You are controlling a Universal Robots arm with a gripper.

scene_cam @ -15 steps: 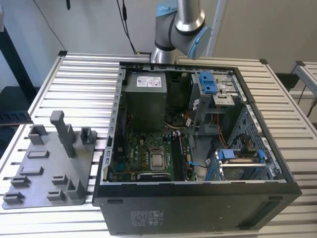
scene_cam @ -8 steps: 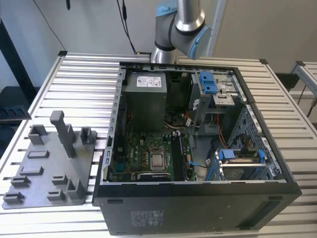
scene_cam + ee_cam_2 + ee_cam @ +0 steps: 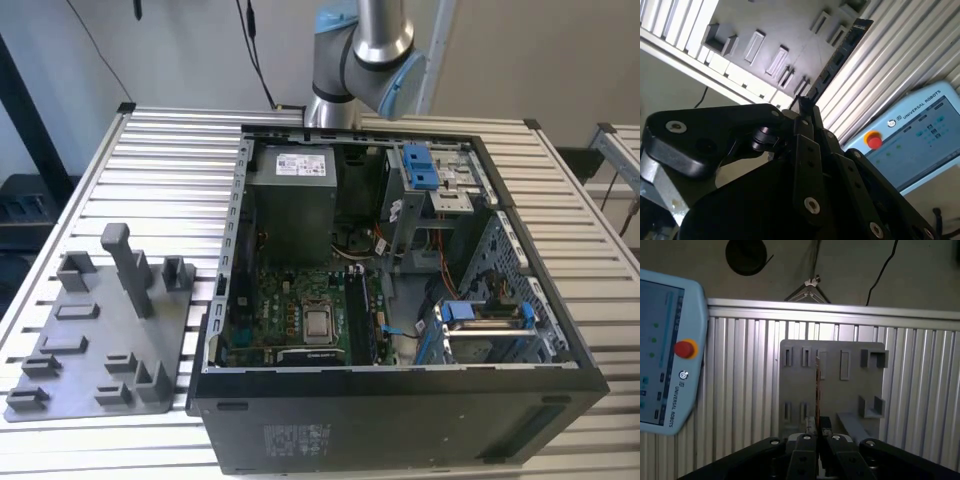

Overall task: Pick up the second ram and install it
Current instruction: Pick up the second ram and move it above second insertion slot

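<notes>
From where I stood, the gripper point(image 3: 817, 434) was closed on the second ram point(image 3: 817, 390), with the two fingers pressed on its flat sides close to one end. Most of the stick reached out free past the fingertips. In both wrist views it hung in the air over the grey holder tray point(image 3: 852, 395) and touched none of the tray's posts. The tray lay on the slatted table point(image 3: 160, 160), just beside the open computer case point(image 3: 400, 410), on the exterior view's left. A teach pendant point(image 3: 665, 355) also lay on the table, near the tray.

I judged the hold to be the weak point. With so much of the stick unsupported, a small slip could let it turn between the fingers. It would then reach the motherboard point(image 3: 290, 310) tilted and would not enter its slot straight. Pushing down in that state could bend the stick or damage the slot. The case was also crowded with drive cages and cables, so the free end might catch on one of them.
</notes>
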